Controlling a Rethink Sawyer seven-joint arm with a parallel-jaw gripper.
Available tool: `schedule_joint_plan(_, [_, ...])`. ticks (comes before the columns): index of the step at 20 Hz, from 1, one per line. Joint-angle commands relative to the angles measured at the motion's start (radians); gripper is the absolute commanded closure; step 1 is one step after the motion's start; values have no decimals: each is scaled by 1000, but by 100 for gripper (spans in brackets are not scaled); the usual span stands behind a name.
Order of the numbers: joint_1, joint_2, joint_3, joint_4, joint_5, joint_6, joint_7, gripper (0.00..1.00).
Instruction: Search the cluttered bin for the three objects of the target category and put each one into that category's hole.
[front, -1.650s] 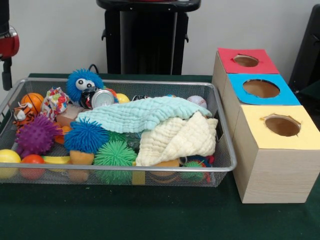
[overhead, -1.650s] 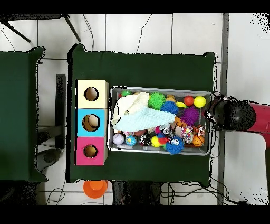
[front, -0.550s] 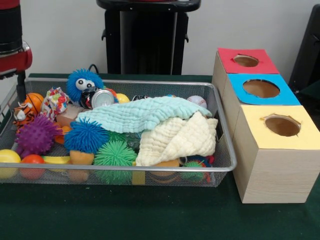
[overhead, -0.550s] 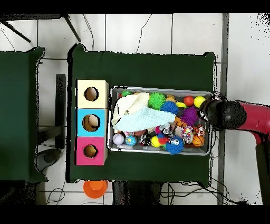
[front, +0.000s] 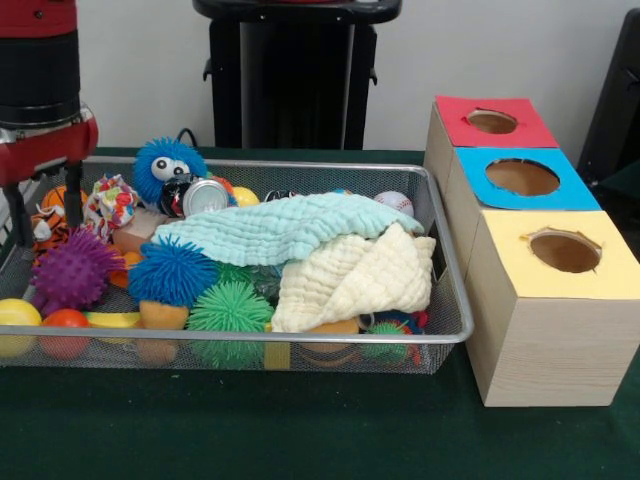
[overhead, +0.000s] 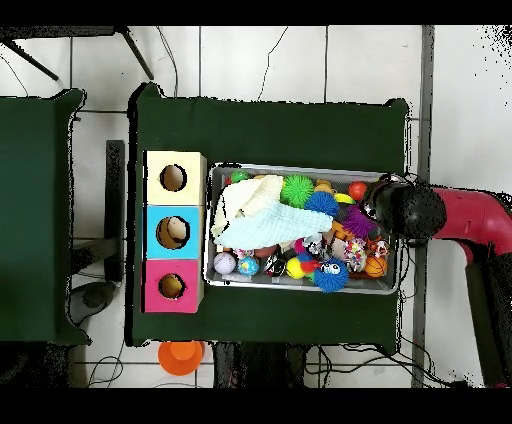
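Front view shows no words to read; the arm (front: 40, 90) hangs over the bin's (front: 445, 335) end by the tiger (front: 45, 228); its grip is open.

setting: a robotics lab test cell. indicators: a red and black robot arm (overhead: 455, 218) on a black pedestal (front: 296, 75) beside a table with a dark green cover (front: 300, 430); a purpose-built wooden sorting box (front: 540, 300) with red, blue and yellow tops and cut holes; loose cables (overhead: 270, 50) across a pale tiled floor (overhead: 260, 60); plain pale wall (front: 150, 70)
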Motion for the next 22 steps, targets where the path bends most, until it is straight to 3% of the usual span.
schedule_joint_plan(1, [32,69,-42,23,-53,-13,-6,0])
schedule_joint_plan(13, [141,121,-161,-90,-93,96,38,0])
schedule_joint_plan(22, [213,109,-215,-137,-66,115,58,0])
